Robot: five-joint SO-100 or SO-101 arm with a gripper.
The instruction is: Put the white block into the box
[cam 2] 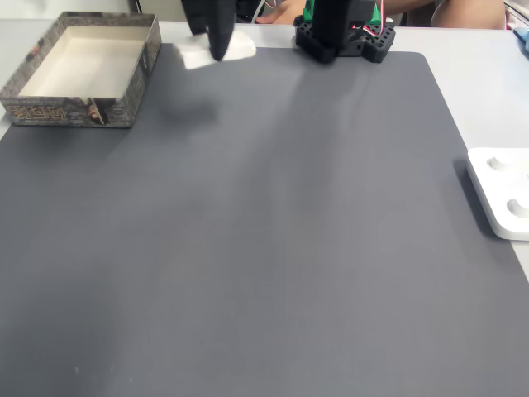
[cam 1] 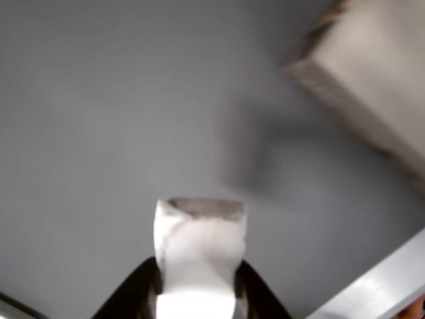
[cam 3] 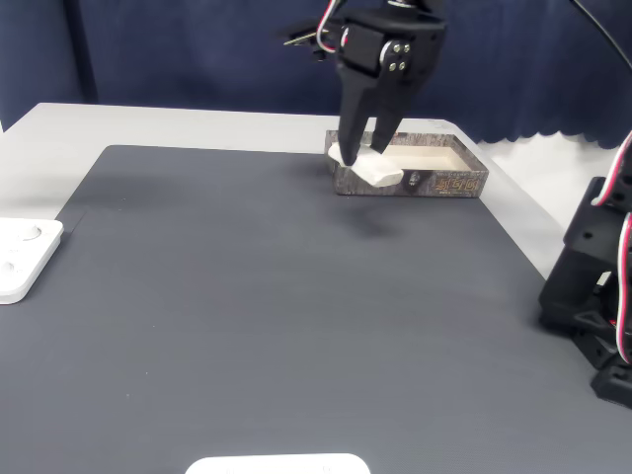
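Black two-finger end effector (cam 3: 361, 158) closed on the white block (cam 3: 367, 168), held in the air above the dark grey mat (cam 3: 286, 296), upper centre of a fixed view. Block tilted, one end poking out past the fingers toward the right, overlapping the near left corner of the box (cam 3: 446, 183) in that picture; whether it is over the box or just beside it cannot be told. Faint shadow on the mat just below and in front of the block.

In a fixed view from the opposite side, end effector (cam 2: 213, 48) at the top edge, left of centre, with the white block (cam 2: 192, 55) showing on both sides of the dark fingers. Box (cam 2: 83, 112) in the upper left corner, shallow, with a cream inside and patterned brownish walls, resting partly on the mat and just beside the block's position. Soft shadow on the mat (cam 2: 264, 248) below the block, to the right of the box.

In the other view, blurred: white block (cam 1: 199, 259) at the bottom centre, pinched between two dark fingers (cam 1: 136, 292), grey mat beyond, a corner of the box (cam 1: 372, 73) in the upper right.

White flat device (cam 2: 500, 194) at the right edge of a fixed view, well apart from the block. Pale table (cam 3: 197, 123) showing around the mat.
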